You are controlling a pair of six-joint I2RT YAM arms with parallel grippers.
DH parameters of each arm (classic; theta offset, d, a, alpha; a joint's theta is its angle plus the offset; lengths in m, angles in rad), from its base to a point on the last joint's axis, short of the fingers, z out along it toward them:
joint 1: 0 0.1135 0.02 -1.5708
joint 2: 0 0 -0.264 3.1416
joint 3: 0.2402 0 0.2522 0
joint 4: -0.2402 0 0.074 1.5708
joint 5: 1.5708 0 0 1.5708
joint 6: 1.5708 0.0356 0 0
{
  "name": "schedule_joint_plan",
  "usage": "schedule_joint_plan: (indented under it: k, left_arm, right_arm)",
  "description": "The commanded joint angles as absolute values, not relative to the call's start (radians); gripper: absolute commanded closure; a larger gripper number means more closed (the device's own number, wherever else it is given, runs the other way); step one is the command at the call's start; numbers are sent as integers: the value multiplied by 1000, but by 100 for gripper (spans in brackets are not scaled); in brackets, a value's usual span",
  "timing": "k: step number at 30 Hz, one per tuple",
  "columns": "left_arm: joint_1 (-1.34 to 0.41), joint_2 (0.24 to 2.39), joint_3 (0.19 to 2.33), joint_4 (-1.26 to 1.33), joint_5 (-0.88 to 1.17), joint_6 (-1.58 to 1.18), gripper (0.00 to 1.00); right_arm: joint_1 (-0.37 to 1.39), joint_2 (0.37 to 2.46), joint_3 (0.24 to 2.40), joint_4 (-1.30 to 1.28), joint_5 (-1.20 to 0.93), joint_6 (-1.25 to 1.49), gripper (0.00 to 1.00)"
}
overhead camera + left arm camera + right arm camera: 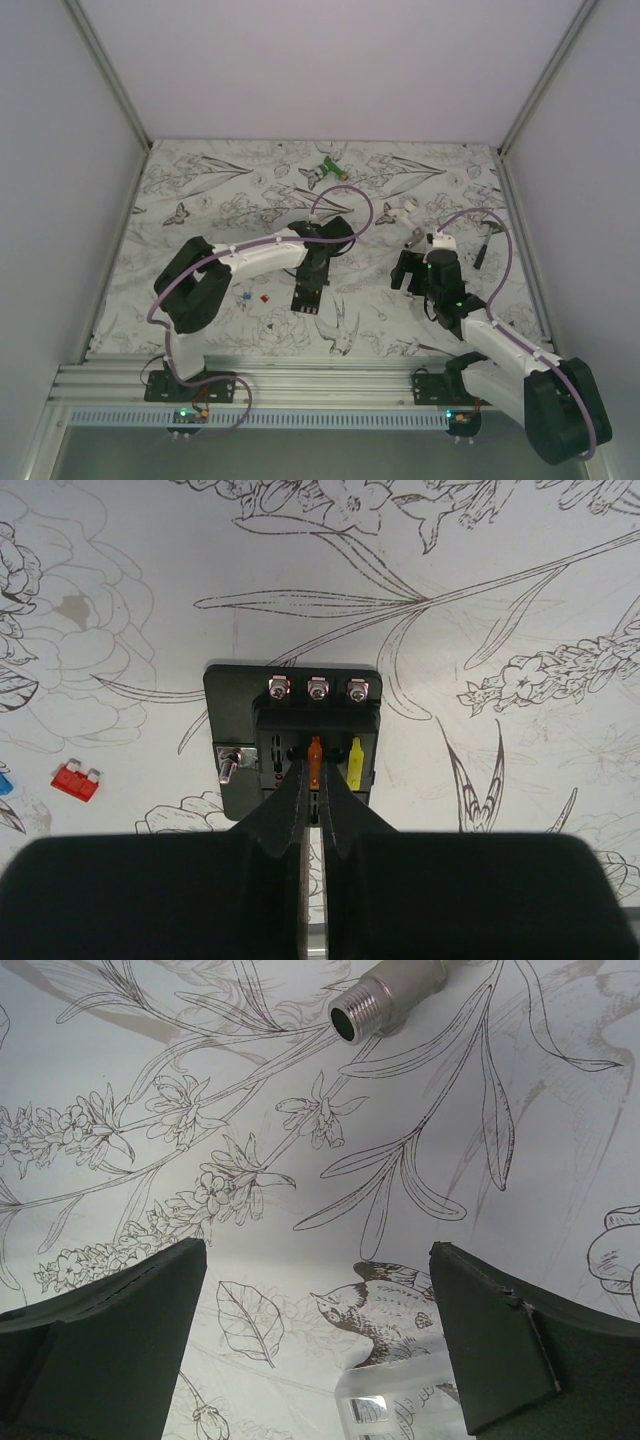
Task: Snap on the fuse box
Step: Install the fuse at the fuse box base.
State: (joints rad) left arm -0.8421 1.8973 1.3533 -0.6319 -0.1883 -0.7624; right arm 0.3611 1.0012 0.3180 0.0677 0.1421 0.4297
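Observation:
The fuse box (262, 723) is a black block on a black base plate, lying flat on the patterned table, with three screws at its far end and a yellow fuse (356, 765) seated in it. My left gripper (313, 761) stands over it, shut on an orange fuse (315, 752) that sits at the box's middle slot. In the top view the box (306, 298) lies just below the left gripper (312, 272). My right gripper (320, 1340) is open above the table, with a clear plastic cover (395, 1405) low between its fingers, touching neither.
A red fuse (76, 780) lies left of the box, with a blue one at the frame edge. A metal threaded fitting (385, 995) lies ahead of the right gripper. A green-and-white object (325, 172) sits at the back. A dark tool (484, 245) lies far right.

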Motion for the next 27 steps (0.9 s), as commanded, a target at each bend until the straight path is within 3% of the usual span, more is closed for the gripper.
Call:
schedule_joint_plan:
  k: [1,4,9,14,27]
  left_arm:
    - [-840,1910,1344,-614,-188,-761,95]
    - [-845,1873,1374,-609,-190,-754,84]
    - [-848,1804,1401,-597,-213,-732,78]
    - [-845,1724,1367,-591,-238,-709,63]
    - [-679,1419,989,-591,-245,-739,47]
  right_arm:
    - [354,981,344,96,125,424,0]
    - [353,978,347,92,112,420,0]
    - [354,975,348,90,71,427,0]
    - [356,982,359,84,26,431,0]
    - [374,1077,433,67,-38,428,0]
